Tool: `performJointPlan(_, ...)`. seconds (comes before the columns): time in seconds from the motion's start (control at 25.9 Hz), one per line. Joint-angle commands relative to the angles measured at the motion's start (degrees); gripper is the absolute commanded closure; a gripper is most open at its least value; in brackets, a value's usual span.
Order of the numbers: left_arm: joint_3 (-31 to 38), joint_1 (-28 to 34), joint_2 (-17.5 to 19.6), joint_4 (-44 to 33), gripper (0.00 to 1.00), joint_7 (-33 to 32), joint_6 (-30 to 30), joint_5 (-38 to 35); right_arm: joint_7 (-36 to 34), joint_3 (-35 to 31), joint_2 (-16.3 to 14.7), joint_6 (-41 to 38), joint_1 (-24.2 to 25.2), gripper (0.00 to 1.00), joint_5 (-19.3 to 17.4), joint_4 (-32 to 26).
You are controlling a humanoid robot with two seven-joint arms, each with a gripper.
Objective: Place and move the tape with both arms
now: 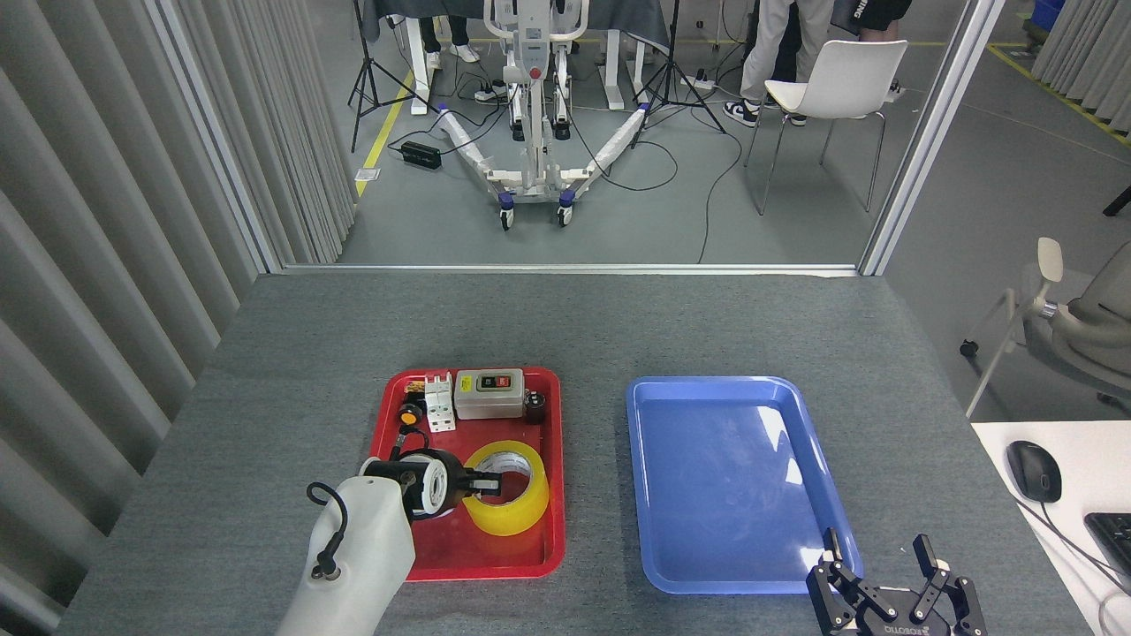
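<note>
Over on the left, the left end effector [489, 482] is reaching across the red tray [554, 495] and pinching the near-left wall of the tape [510, 505], one finger poking into the core hole and the other apparently outside the yellow band, so it is grasping the roll by its rim. The tape is looking tipped, its far side riding a little high, but it is still resting in the red tray, not yet lifted. Just beyond the end effector, along the tray's far edge, an orange button [410, 412], a white breaker [439, 400] and a grey switch box [489, 393] are sitting clear of the grip. To the right of the end effector, the blue tray [656, 565] is lying bare, likely the drop spot. At the far right, the right end effector [891, 565] is hovering at the blue tray's near corner with fingers spread wide, gripping nothing, seemingly waiting its turn over the grey surface [292, 353].
</note>
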Motion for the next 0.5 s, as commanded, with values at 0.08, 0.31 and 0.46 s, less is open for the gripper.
performJointPlan(0.08,0.16,0.00,-0.17,-0.55,0.74,0.22,-0.13,0.17,0.04,-0.06,-0.09,0.14,-0.76,0.00,-0.07,0.04)
performJointPlan(0.31,8.60,3.17,-1.13,-9.16,0.81,3.38,-0.57,0.43,0.04,0.03,0.26,0.14,-0.76,0.00,0.02,0.04)
performJointPlan(0.46,14.40,6.59,-2.45,-14.43,0.91,8.39,-8.57,0.96,0.04,0.29,0.18,-0.12,-0.76,0.00,0.02,0.04)
